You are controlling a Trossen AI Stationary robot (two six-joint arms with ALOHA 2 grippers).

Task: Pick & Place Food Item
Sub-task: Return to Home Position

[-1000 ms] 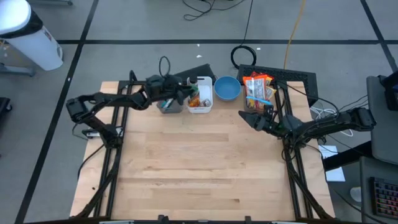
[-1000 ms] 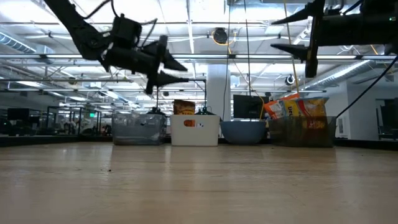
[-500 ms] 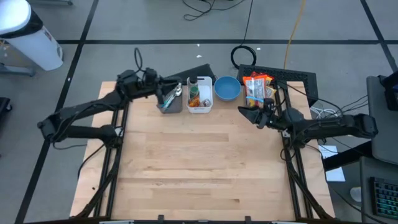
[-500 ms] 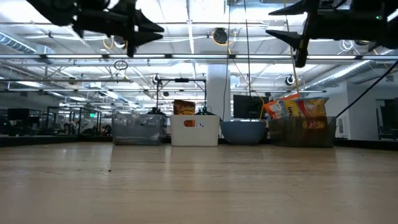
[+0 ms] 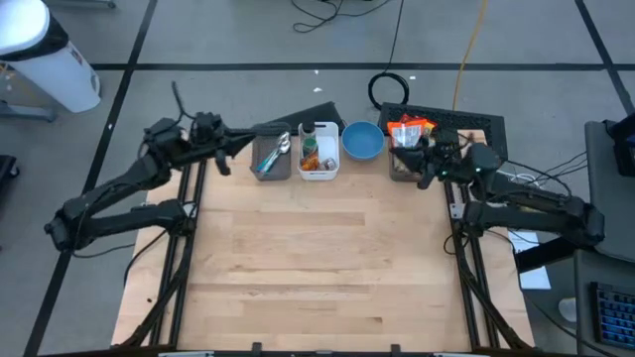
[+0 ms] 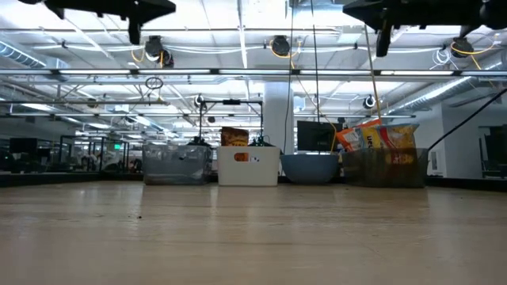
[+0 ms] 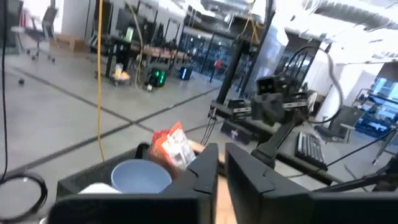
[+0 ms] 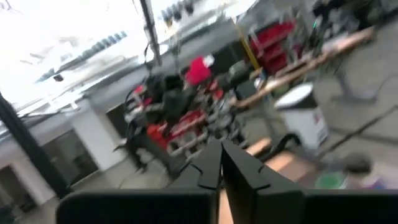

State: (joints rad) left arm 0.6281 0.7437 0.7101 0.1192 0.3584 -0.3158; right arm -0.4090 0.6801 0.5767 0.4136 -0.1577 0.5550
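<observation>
Orange noodle packs (image 5: 410, 130), two by the low view, upright in right black bin (image 6: 384, 168) at far edge of table (image 5: 317, 258), below right gripper (image 5: 415, 162) raised high over that bin. Four containers in one row: two black bins, one white, one blue bowl (image 5: 362, 141), empty. Spoon (image 5: 277, 151) in left black bin (image 5: 272, 171); brown bag (image 6: 234, 136) in white bin (image 5: 318, 176). Left gripper (image 5: 244, 140) high, just beside left black bin. Both grippers closed to a sliver, holding nothing.

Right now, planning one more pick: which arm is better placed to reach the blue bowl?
Right, likely: the right gripper hangs over the right black bin, beside the blue bowl; the left gripper sits past the white bin.
</observation>
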